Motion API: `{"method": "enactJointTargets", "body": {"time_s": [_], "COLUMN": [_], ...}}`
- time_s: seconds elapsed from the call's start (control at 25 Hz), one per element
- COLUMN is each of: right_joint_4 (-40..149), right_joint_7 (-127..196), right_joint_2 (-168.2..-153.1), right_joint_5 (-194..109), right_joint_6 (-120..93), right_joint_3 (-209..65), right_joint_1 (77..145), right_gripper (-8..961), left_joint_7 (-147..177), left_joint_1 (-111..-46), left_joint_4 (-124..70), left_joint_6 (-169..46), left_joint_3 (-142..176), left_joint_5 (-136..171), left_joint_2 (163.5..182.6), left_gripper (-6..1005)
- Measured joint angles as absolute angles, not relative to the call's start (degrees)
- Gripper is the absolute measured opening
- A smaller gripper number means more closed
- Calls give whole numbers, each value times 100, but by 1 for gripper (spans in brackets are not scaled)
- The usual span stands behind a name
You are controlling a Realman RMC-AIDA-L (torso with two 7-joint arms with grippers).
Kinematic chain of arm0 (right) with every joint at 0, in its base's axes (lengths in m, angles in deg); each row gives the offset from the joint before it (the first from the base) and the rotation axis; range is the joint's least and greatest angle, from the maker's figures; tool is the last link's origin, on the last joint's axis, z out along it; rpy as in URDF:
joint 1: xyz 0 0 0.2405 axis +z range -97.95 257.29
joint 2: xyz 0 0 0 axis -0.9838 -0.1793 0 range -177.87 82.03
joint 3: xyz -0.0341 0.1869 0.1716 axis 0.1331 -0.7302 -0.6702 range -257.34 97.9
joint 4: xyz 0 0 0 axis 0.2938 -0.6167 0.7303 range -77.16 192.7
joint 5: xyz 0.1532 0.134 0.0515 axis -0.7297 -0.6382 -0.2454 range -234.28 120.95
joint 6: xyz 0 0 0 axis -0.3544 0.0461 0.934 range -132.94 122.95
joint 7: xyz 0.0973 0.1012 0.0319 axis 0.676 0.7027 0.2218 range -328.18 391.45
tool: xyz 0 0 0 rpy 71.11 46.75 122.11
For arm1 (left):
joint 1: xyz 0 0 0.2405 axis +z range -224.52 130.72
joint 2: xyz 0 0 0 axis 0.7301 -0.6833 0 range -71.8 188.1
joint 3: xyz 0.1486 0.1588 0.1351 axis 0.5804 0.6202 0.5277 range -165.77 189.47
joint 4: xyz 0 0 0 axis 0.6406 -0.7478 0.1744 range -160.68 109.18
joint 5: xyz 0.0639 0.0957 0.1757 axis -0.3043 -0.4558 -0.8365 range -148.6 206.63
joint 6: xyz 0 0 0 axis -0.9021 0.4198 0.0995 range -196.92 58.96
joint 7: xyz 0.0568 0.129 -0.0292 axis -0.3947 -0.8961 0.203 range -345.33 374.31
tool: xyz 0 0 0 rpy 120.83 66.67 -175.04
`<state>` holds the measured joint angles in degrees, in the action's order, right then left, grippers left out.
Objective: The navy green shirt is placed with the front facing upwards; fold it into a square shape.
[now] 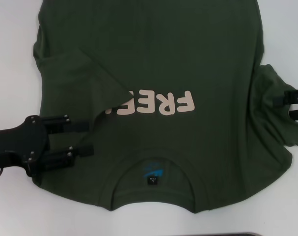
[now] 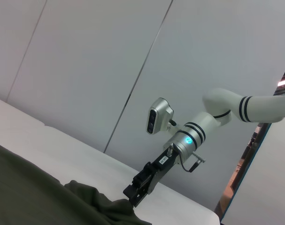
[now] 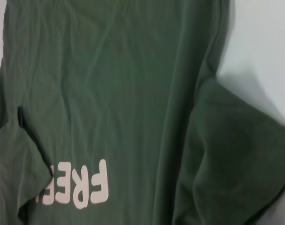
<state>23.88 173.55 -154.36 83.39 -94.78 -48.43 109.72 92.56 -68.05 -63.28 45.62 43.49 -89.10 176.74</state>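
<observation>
1. The navy green shirt (image 1: 188,59) lies flat and front-up on the white table (image 1: 16,54), filling most of the head view.
2. Its long axis runs from the neck, nearest the robot, to the hem, which passes out of sight at the far edge; the collar (image 1: 153,169) with its small black tag (image 1: 153,181) points toward the robot.
3. The cream chest print (image 1: 153,104) reads upside down from the head camera, so the letters' tops face the robot.
4. The left sleeve (image 1: 85,83) is folded inward over the chest, and its tip covers the end of the print.
5. The left gripper (image 1: 89,138) hovers well above the shoulder beside the collar, just on the robot's side of that folded sleeve, with its 2 black fingers (image 1: 72,125) pointing across the shirt toward the other arm.
6. Those fingers stand apart with bare green cloth below them and nothing pinched.
7. The right sleeve (image 1: 281,123) lies spread and rumpled on the table, outside the body of the shirt.
8. The right gripper (image 1: 292,105) reaches in at that sleeve from the table's right side, its 2 fingers spread with a gap between them, tips at the cloth's edge.
9. In the left wrist view the right gripper (image 2: 133,197) hangs tip-down just at the bunched sleeve (image 2: 95,201), the white right arm (image 2: 227,103) rising behind it against a pale wall (image 2: 86,56).
</observation>
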Motion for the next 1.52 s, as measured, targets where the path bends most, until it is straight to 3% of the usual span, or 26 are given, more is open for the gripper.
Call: {"method": "enactJointTargets", "body": {"time_s": [0.64, 1.16, 1.52], "right_joint_4": [2432, 2446, 2426], "right_joint_7": [17297, 17567, 17595], "right_joint_2": [-15570, -15537, -15495], "right_joint_5": [8202, 8091, 8095], "right_joint_6": [-9085, -9048, -9013], "right_joint_3": [-4850, -4829, -4814], "right_joint_1": [11141, 10999, 10974], "right_gripper": [881, 881, 620], "left_joint_7": [9281, 9288, 9289], "left_joint_1": [-6794, -6819, -6832], "left_joint_4": [-6328, -6328, -6328], "left_joint_6": [4608, 4613, 4616], "left_joint_3": [4349, 4349, 4349], "left_joint_5": [-8910, -8905, -8901], "left_joint_2": [17688, 17688, 17688], "left_gripper": [581, 581, 581]}}
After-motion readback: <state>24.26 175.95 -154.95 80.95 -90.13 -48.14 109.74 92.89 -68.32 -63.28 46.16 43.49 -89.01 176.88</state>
